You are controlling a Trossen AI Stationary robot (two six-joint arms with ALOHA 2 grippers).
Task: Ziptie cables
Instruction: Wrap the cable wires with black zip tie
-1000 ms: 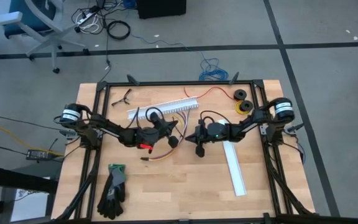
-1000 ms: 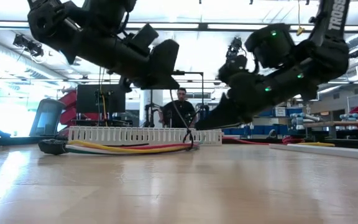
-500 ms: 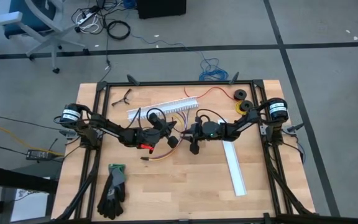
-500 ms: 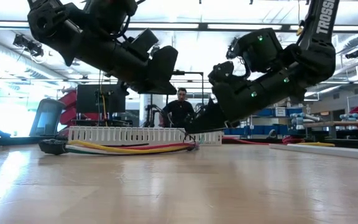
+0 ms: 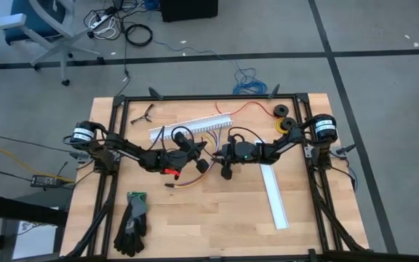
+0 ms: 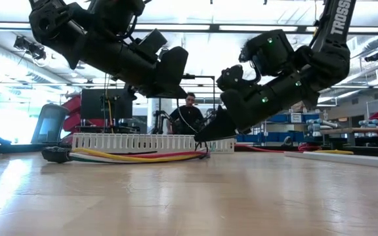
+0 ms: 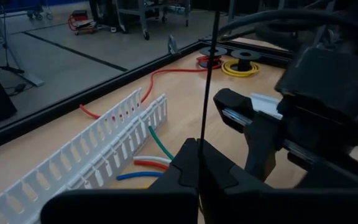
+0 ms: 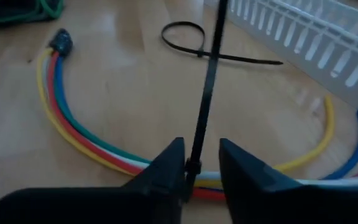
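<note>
Workshop floor behind; wood table (image 5: 217,218). Cables (image 8: 86,146) lie just in front of the white channel (image 5: 191,127), limp and light, connector end free: take them mid-bundle. Left gripper (image 7: 197,177) over them, pressed shut on the ziptie (image 8: 207,81) tail. Right gripper (image 8: 197,171) beside it, fingers slightly spread astride the tie's head. Whether the loop fully encircles the bundle is hidden.

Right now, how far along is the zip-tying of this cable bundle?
Done: a zip tie appears looped around the cables, its head sitting on them. In hand: the left gripper holds the tie's tail upward, and the right gripper straddles it, open, at the head. Left: cinching looks unfinished, and the long tail is uncut.
</note>
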